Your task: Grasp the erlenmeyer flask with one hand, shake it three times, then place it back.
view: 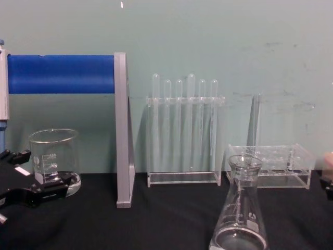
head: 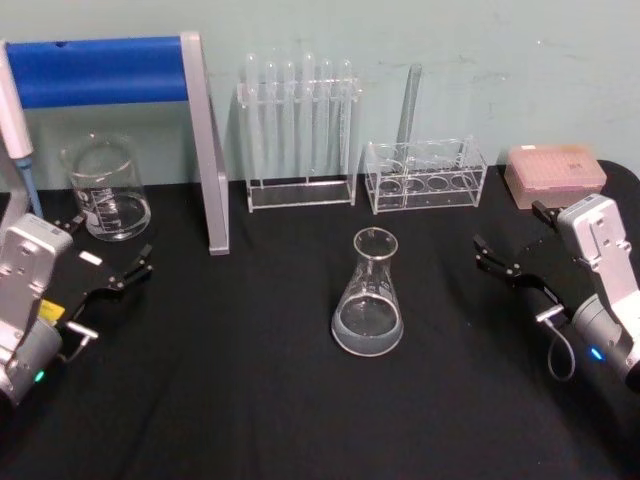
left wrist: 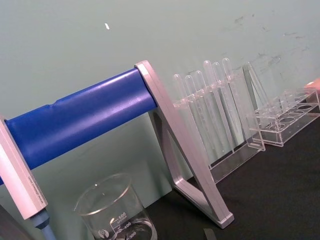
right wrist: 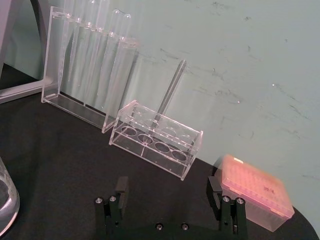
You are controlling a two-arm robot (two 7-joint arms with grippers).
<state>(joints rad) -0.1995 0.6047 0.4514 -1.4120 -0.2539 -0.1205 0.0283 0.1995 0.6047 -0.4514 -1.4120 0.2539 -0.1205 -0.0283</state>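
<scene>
The erlenmeyer flask [head: 368, 300] stands upright mid-table on the black cloth, clear glass with a wide base and narrow neck. It also shows in the chest view [view: 239, 219] and at the edge of the right wrist view [right wrist: 5, 200]. My left gripper [head: 108, 245] hovers open at the table's left, near the beaker and well away from the flask; the chest view shows it too [view: 35, 174]. Over on the right, my right gripper [head: 510, 235] is open with nothing between its fingers [right wrist: 167, 187], to the flask's right and apart from it.
A glass beaker [head: 105, 190] stands back left beside a grey stand with a blue bar [head: 205, 150]. Behind the flask are a tall test tube rack [head: 300, 130] and a low rack holding a glass rod [head: 425, 175]. A pink tip box [head: 555, 172] sits back right.
</scene>
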